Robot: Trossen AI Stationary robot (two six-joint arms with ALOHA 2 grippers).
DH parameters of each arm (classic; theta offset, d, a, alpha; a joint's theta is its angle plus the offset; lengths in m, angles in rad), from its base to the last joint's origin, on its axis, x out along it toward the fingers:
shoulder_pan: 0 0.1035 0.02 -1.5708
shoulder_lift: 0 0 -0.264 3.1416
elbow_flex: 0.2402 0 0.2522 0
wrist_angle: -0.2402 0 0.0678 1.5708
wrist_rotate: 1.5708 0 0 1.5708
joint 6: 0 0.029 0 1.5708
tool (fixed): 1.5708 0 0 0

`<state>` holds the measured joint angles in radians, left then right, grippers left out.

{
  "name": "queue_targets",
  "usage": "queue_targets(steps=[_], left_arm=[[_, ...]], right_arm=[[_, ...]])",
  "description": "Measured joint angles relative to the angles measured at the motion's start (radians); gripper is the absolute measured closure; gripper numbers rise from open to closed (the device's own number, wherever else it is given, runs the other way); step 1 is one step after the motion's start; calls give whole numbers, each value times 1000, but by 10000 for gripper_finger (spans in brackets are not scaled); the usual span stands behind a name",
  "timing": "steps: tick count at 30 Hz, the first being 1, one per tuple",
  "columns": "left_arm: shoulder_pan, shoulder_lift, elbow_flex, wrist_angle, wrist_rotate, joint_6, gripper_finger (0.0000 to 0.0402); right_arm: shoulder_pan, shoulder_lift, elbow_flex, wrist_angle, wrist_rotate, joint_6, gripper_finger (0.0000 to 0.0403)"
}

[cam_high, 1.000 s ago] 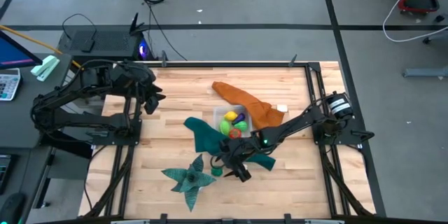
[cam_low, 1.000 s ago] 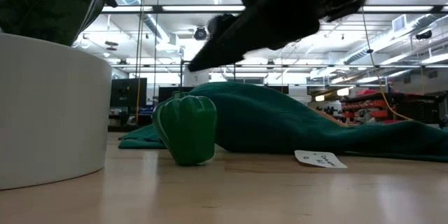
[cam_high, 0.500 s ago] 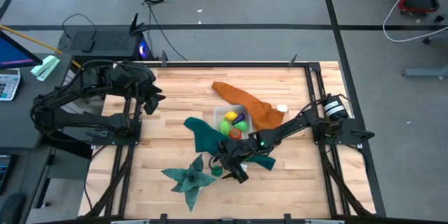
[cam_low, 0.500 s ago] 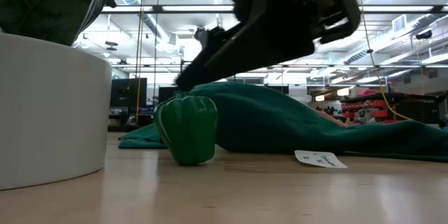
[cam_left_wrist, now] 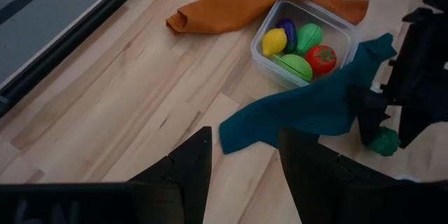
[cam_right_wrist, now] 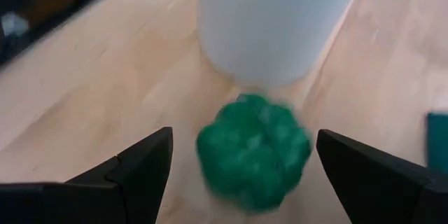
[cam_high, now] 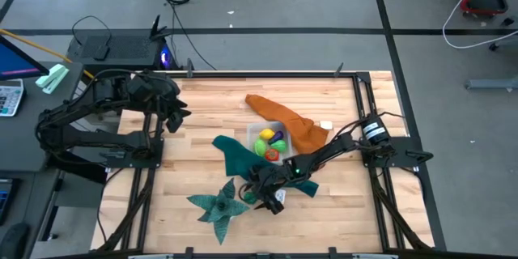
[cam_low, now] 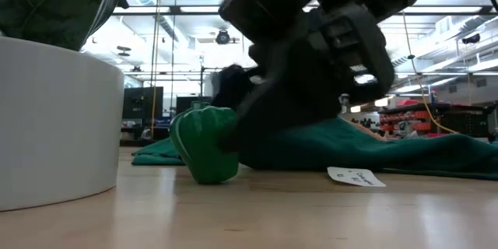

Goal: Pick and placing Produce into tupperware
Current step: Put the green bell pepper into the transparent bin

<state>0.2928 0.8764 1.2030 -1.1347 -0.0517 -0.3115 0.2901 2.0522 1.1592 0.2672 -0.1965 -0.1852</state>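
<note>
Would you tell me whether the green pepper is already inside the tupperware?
No, the green pepper stands on the wooden table between the right gripper's open fingers, apart from the tupperware.

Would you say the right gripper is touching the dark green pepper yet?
Apart: in the right wrist view the pepper sits between the open fingers with bare table either side.

Wooden table (cam_high: 202, 113) mid-frame, clear tupperware (cam_high: 269, 141) of produce at centre, orange cloth (cam_high: 283, 121) above, teal cloth (cam_high: 239, 158) below-left, right gripper (cam_high: 261, 197) over small green piece, left arm (cam_high: 61, 129) at left edge.
</note>
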Motion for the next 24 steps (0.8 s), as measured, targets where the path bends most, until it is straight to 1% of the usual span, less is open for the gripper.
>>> queue_targets(steps=[4,8,11,20,24], left_arm=[[1,0,-1,-1,2,0,230],[0,0,-1,-1,2,0,230],[0,0,-1,1,2,0,230],[0,0,-1,1,2,-7,230],[0,0,-1,0,2,-14,230]], right_arm=[[0,16,6,-5,0,1,88],[0,16,6,2,0,1,100],[0,16,6,7,3,5,119],[0,15,6,8,4,5,195],[0,15,6,8,4,6,211]])
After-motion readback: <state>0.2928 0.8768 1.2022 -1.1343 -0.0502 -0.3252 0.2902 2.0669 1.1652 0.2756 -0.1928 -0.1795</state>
